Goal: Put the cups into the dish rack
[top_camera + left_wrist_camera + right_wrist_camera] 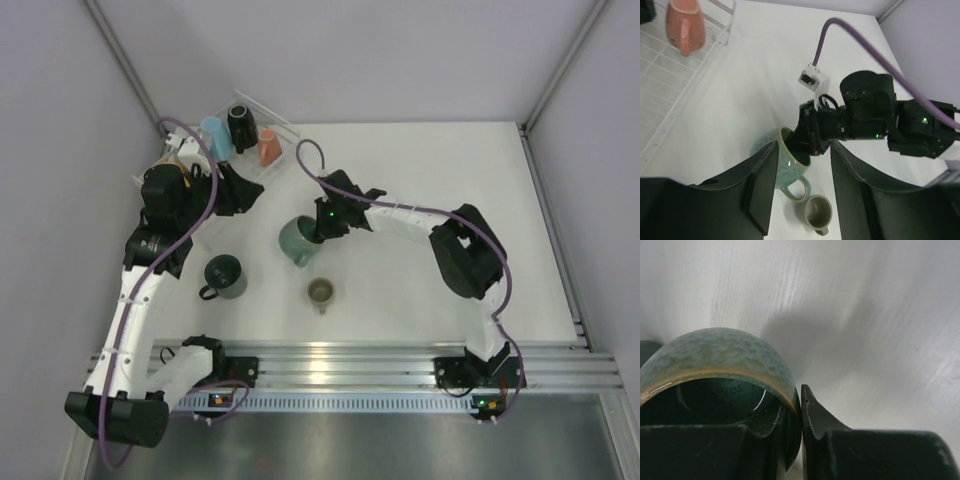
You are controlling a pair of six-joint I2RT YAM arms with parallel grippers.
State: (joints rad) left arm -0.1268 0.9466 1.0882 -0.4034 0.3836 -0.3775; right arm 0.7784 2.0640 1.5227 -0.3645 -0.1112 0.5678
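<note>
Teal mug [297, 242] pictured at table [450, 170] centre, rim wall clamped by right gripper [318, 228], one finger inside, one outside. Left gripper [245, 192] seen parted and empty, between teal mug and dish rack [283, 128]. Light blue cup [215, 137], black cup [242, 127] and salmon cup [270, 148] seen in dish rack at far left. Dark green mug [224, 277] and small olive cup [320, 292] seen on table nearer arm bases.
</note>
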